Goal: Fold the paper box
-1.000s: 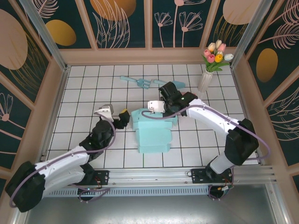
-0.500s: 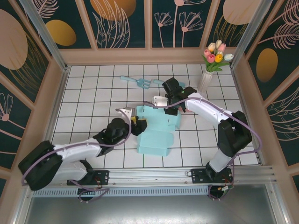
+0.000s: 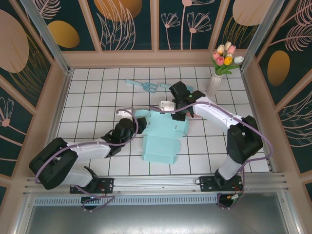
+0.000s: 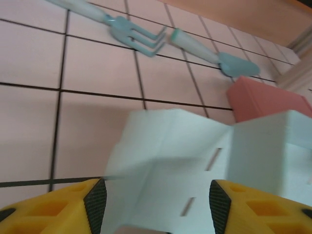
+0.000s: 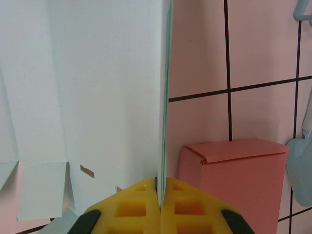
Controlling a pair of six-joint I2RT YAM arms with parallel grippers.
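From above, the paper box (image 3: 163,139), a flat mint die-cut sheet partly folded, lies mid-table on the white gridded tiles (image 3: 97,92), with both arms meeting at its far end. The right wrist view adds what the arm hides there: the right gripper (image 5: 161,195) has its yellow fingers pressed together on the thin edge of an upright panel, just beside a small closed carton (image 5: 234,180) that reads salmon-red. The left wrist view shows the left gripper (image 4: 155,195) with fingers apart, straddling a slotted flap; whether the pads press it I cannot tell. Beyond lie a plastic hand fork (image 4: 136,36) and a trowel (image 4: 219,56). A second ago the left gripper (image 3: 132,119) sat clear of the sheet's left side; it has since come in to the flap, and the right gripper (image 3: 178,115) has shifted only slightly. The card is matte, crisply creased
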